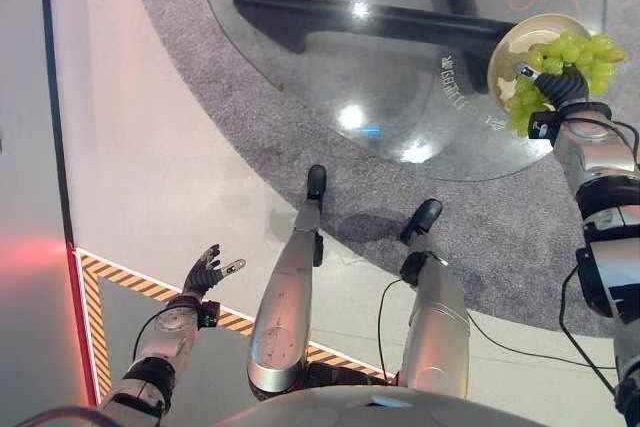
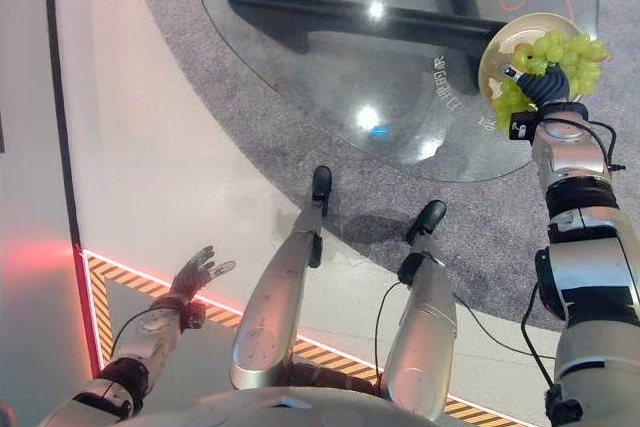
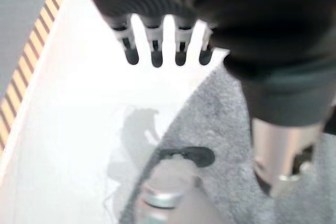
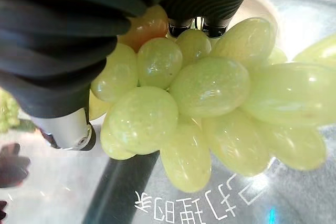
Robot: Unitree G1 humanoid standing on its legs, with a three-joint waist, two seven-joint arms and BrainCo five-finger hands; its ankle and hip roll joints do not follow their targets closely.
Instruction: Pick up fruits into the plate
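One bunch of green grapes (image 4: 210, 93) hangs over the plate (image 1: 512, 42), seemingly clutched by the right robot hand (image 1: 555, 87); next, release. Left robot hand (image 1: 207, 272) idles, fingers relaxed.

Left hand (image 1: 205, 273) hangs low with straight fingers (image 3: 156, 56); right hand (image 1: 556, 84) reaches forward, fingers hidden.

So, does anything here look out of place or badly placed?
Yes, slightly. The bunch of green grapes hangs over the near rim of the plate on the glass table, so part of it lies off the plate. The right hand is on the bunch. The left hand is low over the floor, fingers open.
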